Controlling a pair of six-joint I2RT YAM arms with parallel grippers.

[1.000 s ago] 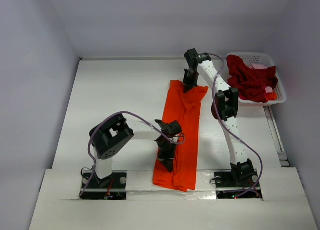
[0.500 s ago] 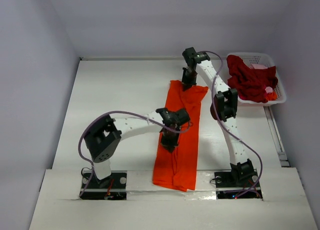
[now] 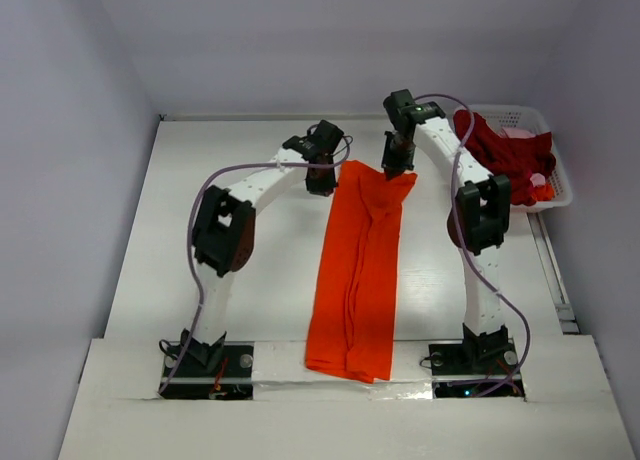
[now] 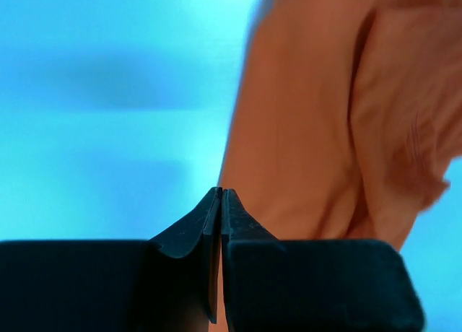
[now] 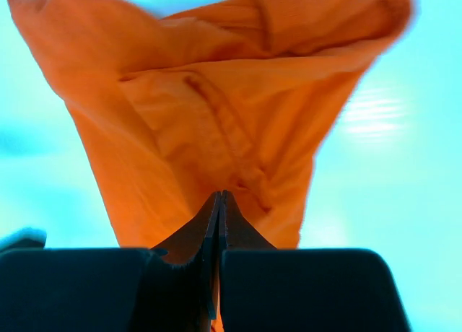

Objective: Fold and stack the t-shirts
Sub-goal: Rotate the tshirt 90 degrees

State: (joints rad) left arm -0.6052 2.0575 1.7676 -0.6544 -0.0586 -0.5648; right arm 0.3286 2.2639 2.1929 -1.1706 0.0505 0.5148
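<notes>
Starting from the near edge of the white desk (image 3: 240, 270): got the orange-red t-shirt (image 3: 358, 270) laid out flat as a long narrow strip, folded lengthwise, near end lying between the two arm bases. Runs pretty much straight toward the far side, leaning a touch to the right, with a few soft creases down the middle. Moving up to the far end of that strip, both arms reaching over it. Left tool (image 4: 220, 196) sitting just beside the far-left corner, fingers squeezed fully together with nothing visible between them. From the left wrist view, tips lined up right along the cloth's edge, bare desk on one side and orange on the other, so no telling about actual contact with the fabric. Right tool (image 5: 218, 195) down at the far-right corner, also clamped all the way shut, tips pointing into a wrinkly, bunched patch of the shirt. Honestly can't tell about any cloth pinched in there. Farthest back, off to the right: white lattice basket (image 3: 557, 195) holding the dark crimson t-shirt (image 3: 500, 160) in a crumpled heap, plus a bit of pink cloth (image 3: 520, 133) peeking out behind it.
</notes>
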